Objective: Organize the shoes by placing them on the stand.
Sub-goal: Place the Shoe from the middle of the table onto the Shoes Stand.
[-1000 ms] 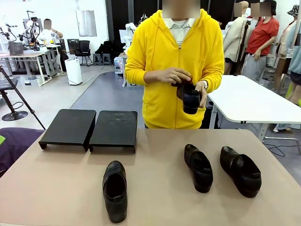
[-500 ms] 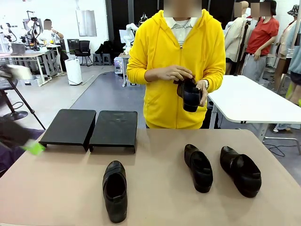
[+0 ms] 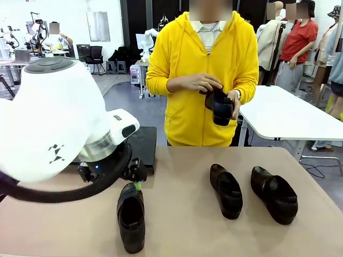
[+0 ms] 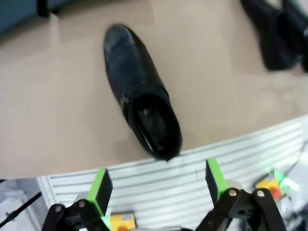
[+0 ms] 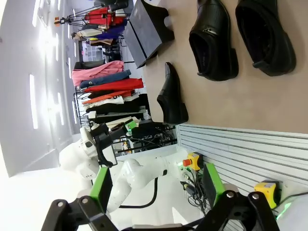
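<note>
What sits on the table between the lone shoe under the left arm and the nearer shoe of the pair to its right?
Nothing. In the front view, only bare table separates the lone shoe from the nearer shoe.

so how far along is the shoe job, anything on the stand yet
Nothing is done: no shoe is on the stand. Three shoes lie on the table, the near-left shoe, the middle shoe and the right shoe, and the person holds the fourth shoe. In hand: the open left gripper hovers over the near-left shoe. Left: all four.
</note>
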